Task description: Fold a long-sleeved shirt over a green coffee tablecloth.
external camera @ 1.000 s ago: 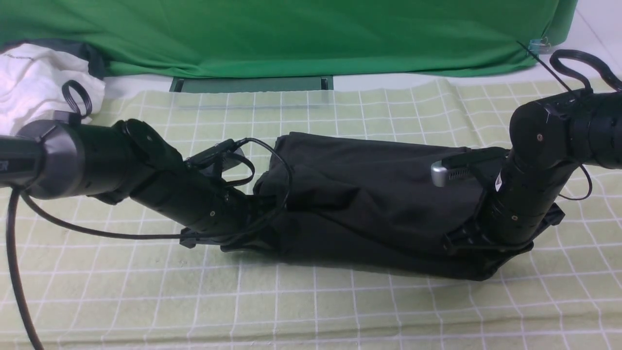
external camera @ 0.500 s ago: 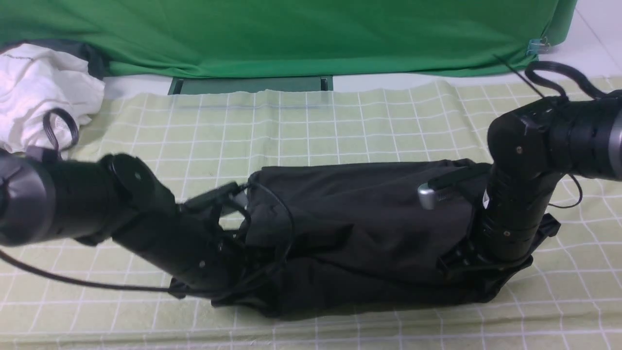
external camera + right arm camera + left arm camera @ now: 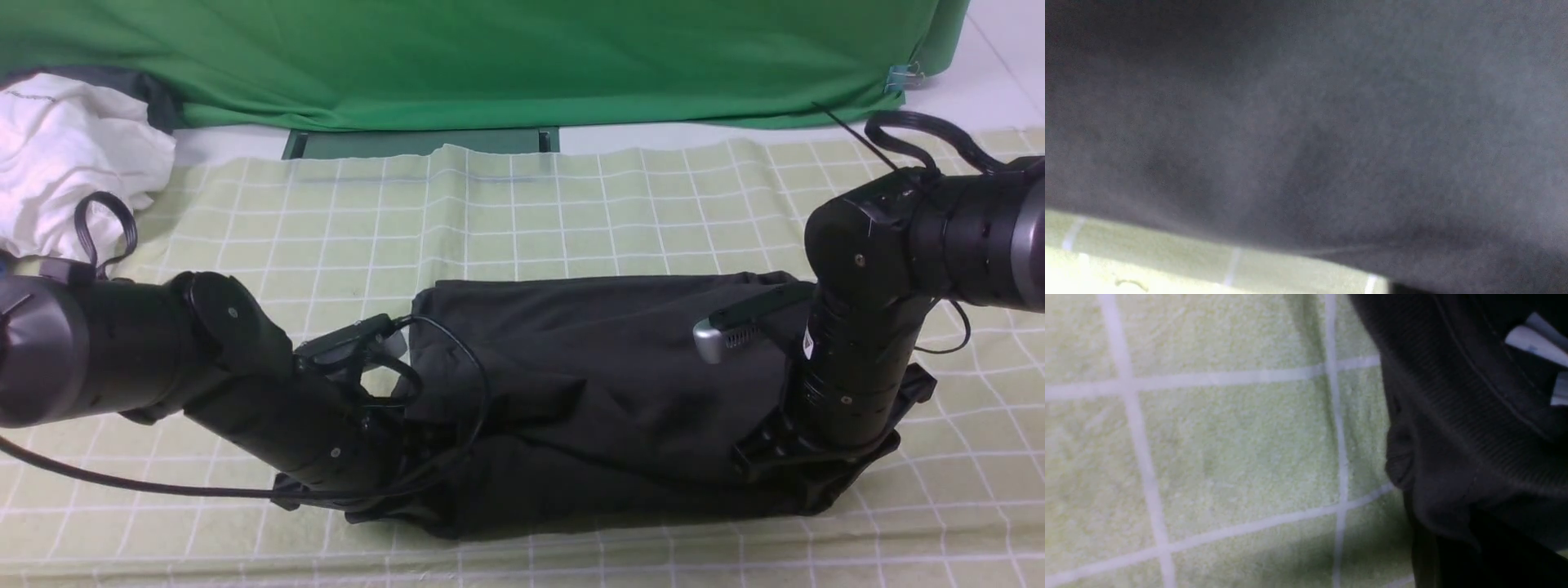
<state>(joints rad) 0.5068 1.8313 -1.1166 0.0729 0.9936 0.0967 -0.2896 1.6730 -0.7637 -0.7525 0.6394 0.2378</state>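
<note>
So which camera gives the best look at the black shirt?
The front view: the whole folded black shirt lies on the checked tablecloth. The left wrist view shows mostly tablecloth and the shirt's ribbed edge, and the right wrist view a blurred close-up of fabric.

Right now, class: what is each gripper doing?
Left gripper: shut, at the black shirt's left end; the grip is hidden.
Right gripper: at the shirt's right end; jaws cannot be told.
</note>
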